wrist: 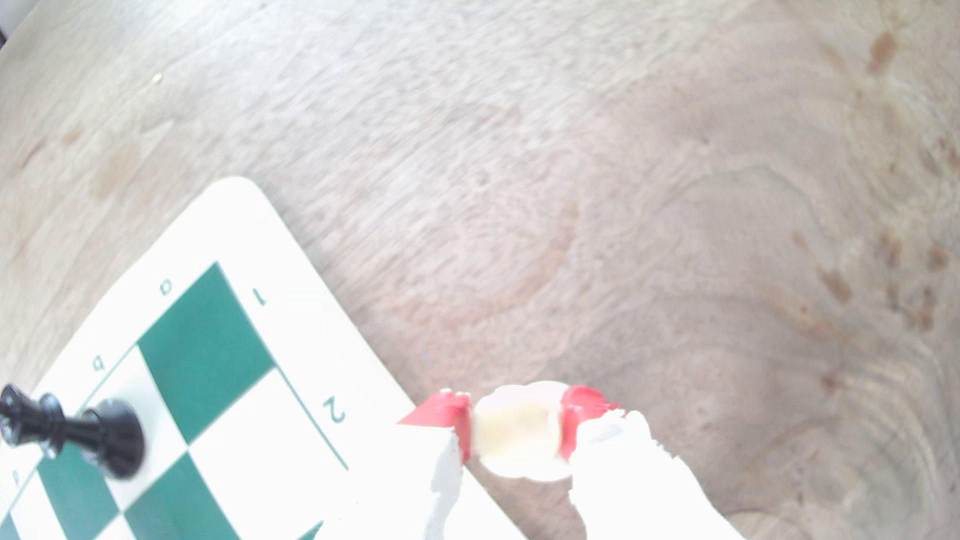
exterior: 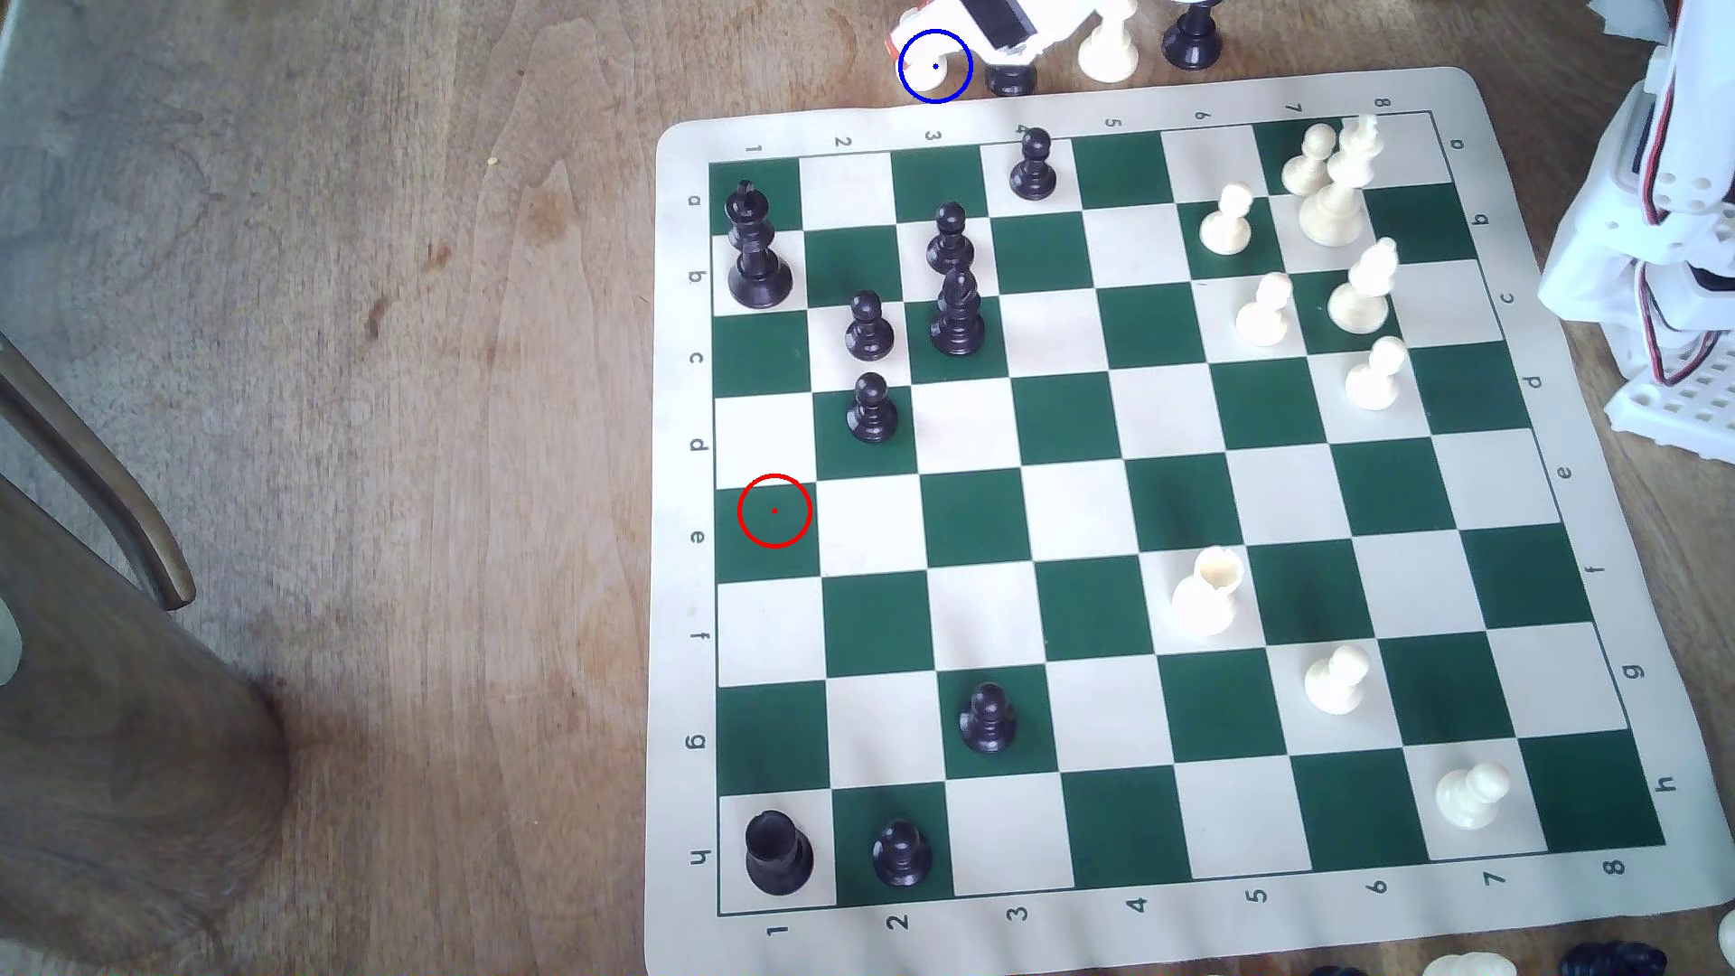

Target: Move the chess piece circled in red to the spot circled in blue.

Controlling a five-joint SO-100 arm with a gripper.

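Wrist view, nearest first: the gripper (wrist: 517, 431) is closed on the cream rook (wrist: 517, 428), its red pads (wrist: 462, 426) pinching both sides so the piece cannot slip. Just past the board's (wrist: 249, 228) corner lies bare worktop (wrist: 623, 181). In the exterior view, at 12 o'clock beyond the board's far edge, the rook sits inside the blue ring (exterior: 935, 66), so release looks near. The red ring (exterior: 774, 510) marks an empty green square at 9 o'clock.
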